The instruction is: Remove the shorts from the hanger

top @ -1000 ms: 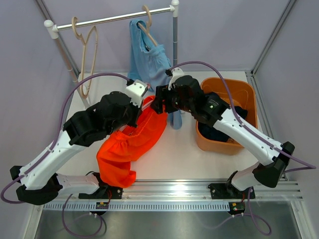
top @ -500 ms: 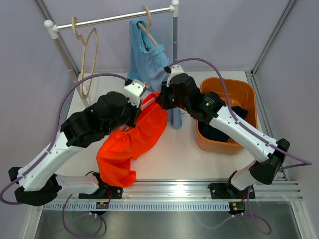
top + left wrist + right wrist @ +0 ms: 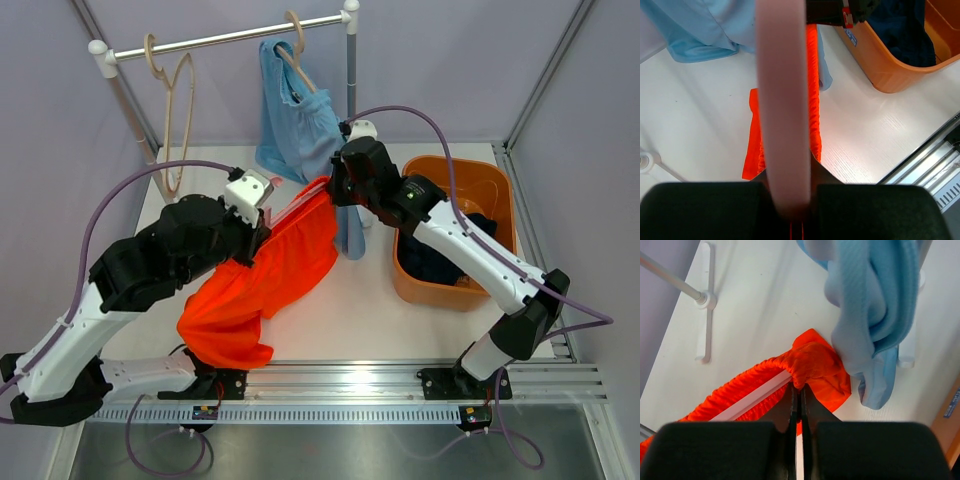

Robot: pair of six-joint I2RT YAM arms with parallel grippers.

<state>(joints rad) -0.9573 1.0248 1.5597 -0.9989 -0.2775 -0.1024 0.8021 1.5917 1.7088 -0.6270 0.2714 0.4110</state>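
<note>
Left pincer (image 3: 264,208): pressed together on the bar of a pale pink hanger (image 3: 782,100), which runs straight out from between its black fingers.
Right pincer (image 3: 799,390): shut to a thin slit, pinching a bunched fold of the waistband of the orange shorts (image 3: 815,365).
Orange shorts: strung between the two pincers over the middle of the white surface (image 3: 330,320). The waistband is still around the hanger bar, and the legs sag toward the near left edge.
Change from a second ago: the left arm has drawn back to the left and the right pincer has gone farther from the bases. The waistband is now pulled into a longer, tauter line.
Light blue shorts (image 3: 300,130): hanging from a wooden hanger on the metal rail (image 3: 230,38) at the back, just beside the right pincer. The pictures do not show whether they touch it.
Navy shorts (image 3: 432,265): lying in the orange bin (image 3: 455,165) on the right.
Empty wooden hanger (image 3: 178,100): hooked on the rail's left end.
Textures: the orange waistband is gathered and ribbed with elastic, and the blue fabric is soft and finely ribbed. The pink bar is smooth and flat, and the bin is smooth with rounded corners.
</note>
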